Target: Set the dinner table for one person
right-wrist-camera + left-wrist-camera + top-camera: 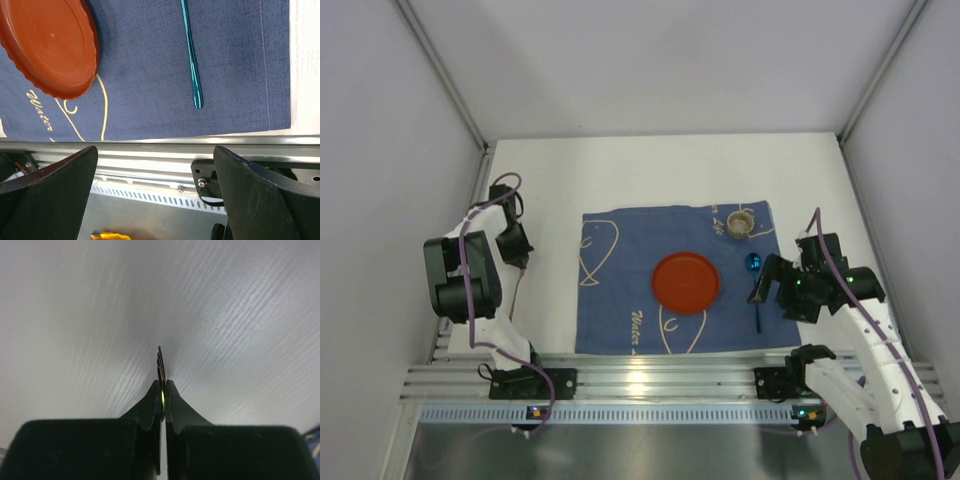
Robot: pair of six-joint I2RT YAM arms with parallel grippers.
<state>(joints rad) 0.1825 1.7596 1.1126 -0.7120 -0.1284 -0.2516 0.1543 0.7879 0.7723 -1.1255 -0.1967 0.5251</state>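
The white dinner table [650, 170] carries a blue placemat [620, 300] with cream drawings. On the mat sit an orange-red plate [686, 281], a beige cup [740, 222] at the far right corner, and a blue spoon [756, 300] right of the plate. My left gripper [520, 262] hangs over bare table left of the mat, shut [163, 382] on a thin utensil [160, 362] seen edge-on; its kind is unclear. My right gripper [775, 290] is open and empty [155, 150] above the mat's near right part, with the spoon handle [191, 60] and plate [50, 45] beyond it.
An aluminium rail [660, 378] with the arm bases runs along the near table edge and also shows in the right wrist view [150, 155]. White walls enclose the left, right and back. The mat's right edge [289, 65] meets bare table.
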